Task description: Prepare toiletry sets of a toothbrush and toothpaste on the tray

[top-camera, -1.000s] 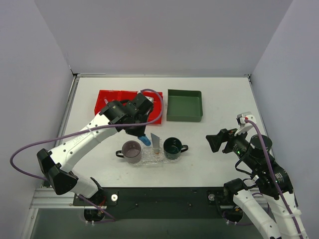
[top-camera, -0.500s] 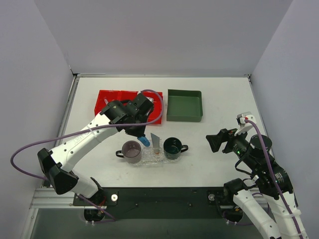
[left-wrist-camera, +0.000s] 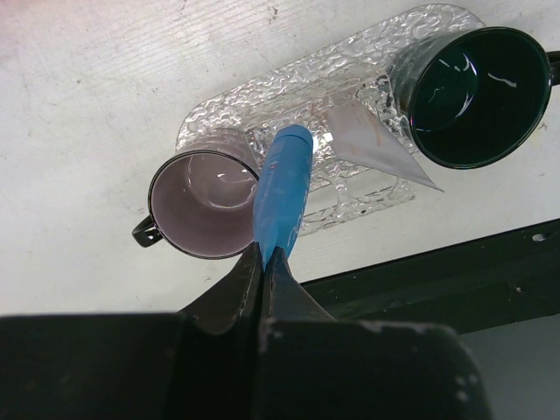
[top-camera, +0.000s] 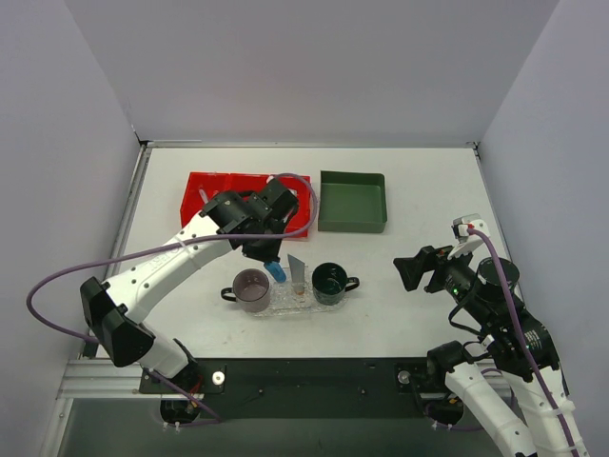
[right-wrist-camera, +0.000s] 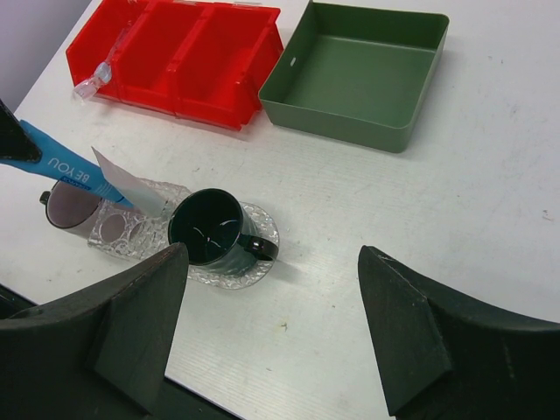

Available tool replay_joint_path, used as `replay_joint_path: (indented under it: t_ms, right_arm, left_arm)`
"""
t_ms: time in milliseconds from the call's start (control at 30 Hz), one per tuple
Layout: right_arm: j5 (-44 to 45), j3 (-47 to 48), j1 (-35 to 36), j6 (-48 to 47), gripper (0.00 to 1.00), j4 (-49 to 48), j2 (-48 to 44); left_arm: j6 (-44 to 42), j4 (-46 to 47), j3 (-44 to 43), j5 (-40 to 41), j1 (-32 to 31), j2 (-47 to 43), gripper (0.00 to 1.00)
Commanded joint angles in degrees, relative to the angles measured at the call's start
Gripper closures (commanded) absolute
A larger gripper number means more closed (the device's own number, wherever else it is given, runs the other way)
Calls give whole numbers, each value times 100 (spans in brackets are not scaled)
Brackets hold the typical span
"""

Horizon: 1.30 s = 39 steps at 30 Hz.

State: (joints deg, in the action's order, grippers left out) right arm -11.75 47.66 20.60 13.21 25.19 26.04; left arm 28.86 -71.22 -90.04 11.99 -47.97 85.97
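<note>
In the overhead view, the left gripper (top-camera: 271, 259) is reaching out over the middle of the table and clamping a toothpaste (top-camera: 278, 271), a short, slim light-blue tube that is pointing down and to the right above the flat, clear, bumpy oval plastic tray (top-camera: 285, 307). A mauve mug (top-camera: 251, 288) is sitting on the tray's left end and a dark green mug (top-camera: 330, 282) on its right end. Between them the other toothpaste (top-camera: 297, 270), a flat white tube, is standing tilted with its orange end down on the tray. A red three-compartment bin (top-camera: 211, 188) and a dark green square bin (top-camera: 352, 202) are lying farther back. The right gripper (top-camera: 404, 272) is hovering well to the right of the tray. In the left wrist view, the two black fingers are pinching the near end of the blue toothpaste, whose far end is hanging over the tray (left-wrist-camera: 262, 96), just beside the mauve mug's (left-wrist-camera: 203, 203) rim. The white toothpaste's (left-wrist-camera: 376, 144) flat end is leaning near the green mug (left-wrist-camera: 472, 96). In the right wrist view, the right gripper (right-wrist-camera: 280, 324) is spreading its jaws wide with nothing between them. The blue toothpaste is slanting down toward the white one at the left, behind the green mug (right-wrist-camera: 210, 229) on the tray (right-wrist-camera: 258, 267).
</note>
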Motion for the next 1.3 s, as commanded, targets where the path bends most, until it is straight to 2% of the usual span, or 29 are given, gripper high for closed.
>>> replay_joint_path:
  t_ms: [0,1267]
  right_arm:
    - [94,-37,-30,-12,27,-58,-3]
    - [41,-46,-38,24,27,-67,68]
  left_arm:
    - [-100,126,-145,49,-29,86,100]
    - [-302,100,-374,-39,-29,649,99]
